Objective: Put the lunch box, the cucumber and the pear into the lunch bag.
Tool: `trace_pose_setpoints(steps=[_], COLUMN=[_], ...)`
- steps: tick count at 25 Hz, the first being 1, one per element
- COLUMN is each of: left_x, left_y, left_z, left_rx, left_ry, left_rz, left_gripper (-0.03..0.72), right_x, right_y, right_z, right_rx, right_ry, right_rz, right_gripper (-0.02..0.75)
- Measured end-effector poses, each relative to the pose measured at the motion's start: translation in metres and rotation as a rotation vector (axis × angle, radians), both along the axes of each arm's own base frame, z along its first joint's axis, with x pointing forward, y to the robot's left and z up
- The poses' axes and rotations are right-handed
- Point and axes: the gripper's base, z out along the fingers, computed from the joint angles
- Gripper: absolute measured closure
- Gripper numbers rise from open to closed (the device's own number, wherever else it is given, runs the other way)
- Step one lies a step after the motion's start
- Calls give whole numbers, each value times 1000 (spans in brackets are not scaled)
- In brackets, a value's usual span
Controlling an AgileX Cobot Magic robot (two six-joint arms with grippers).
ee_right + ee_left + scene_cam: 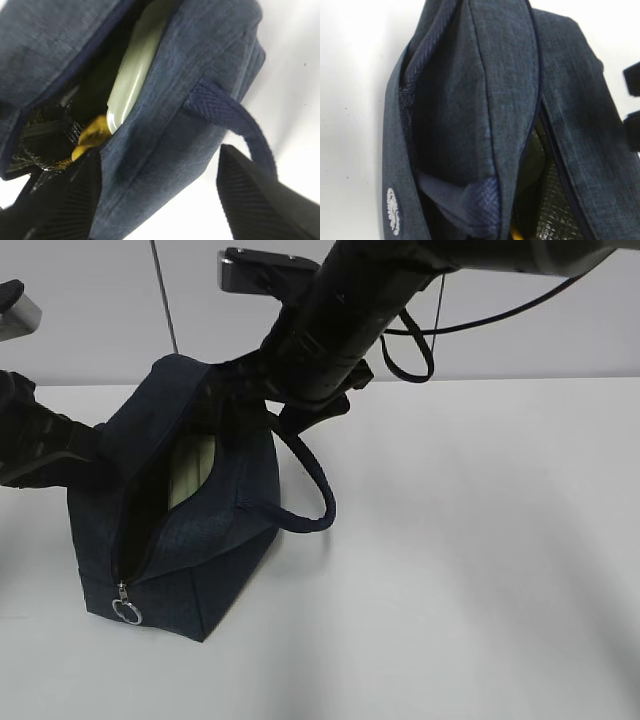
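So the lunch bag (190, 540) sits on the white table (480, 540), zipper open, ring pull (127, 612) down at its near corner. The lunch box (132, 75) stands on edge inside it, with the pear (92, 135) tucked in just beside. Right gripper (160, 200) hangs over the bag with its fingers spread wide. The left gripper is closed on the bag's edge.

The lunch bag (190, 100) is hiding most of the pear (92, 135) and lunch box (132, 75); the left gripper's tips are being cut off at six o'clock.
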Motion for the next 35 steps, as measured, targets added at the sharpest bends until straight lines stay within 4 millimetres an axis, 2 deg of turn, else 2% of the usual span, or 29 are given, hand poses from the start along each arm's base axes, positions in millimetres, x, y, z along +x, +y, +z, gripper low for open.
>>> trace_pose_setpoints(steps=[3, 5, 6, 9, 10, 12, 17, 23, 26, 30, 35], left_x=[0, 0, 0, 0, 0, 0, 8, 29, 35, 39, 42], left_y=[0, 0, 0, 0, 0, 0, -2, -9, -20, -40, -49], left_z=[0, 0, 0, 0, 0, 0, 4, 3, 1, 1, -2], left_rx=[0, 0, 0, 0, 0, 0, 0, -9, -8, -12, -15], left_ry=[0, 0, 0, 0, 0, 0, 7, 46, 56, 53, 59], left_rz=[0, 0, 0, 0, 0, 0, -19, -49, -81, -128, -137], left_gripper=[687, 687, 687, 687, 687, 687, 687, 687, 687, 687, 687], right_x=[6, 9, 10, 11, 11, 12, 5, -17, -23, -27, -39], right_y=[5, 7, 8, 8, 8, 7, -5, -25, -39, -58, -69], right_z=[-20, -29, -33, -34, -35, -35, -29, -18, -13, -18, -15], right_rx=[2, 3, 0, -8, -11, -19, -61, -53, -50, -61, -47], right_ry=[45, 52, 56, 47, 44, 46, 3, -53, -57, -36, -61], right_rz=[-11, -17, -15, -13, -12, -26, -108, -157, -188, -232, -250], right_gripper=[190, 226, 280, 585, 654, 712, 727, 729, 729, 730, 731])
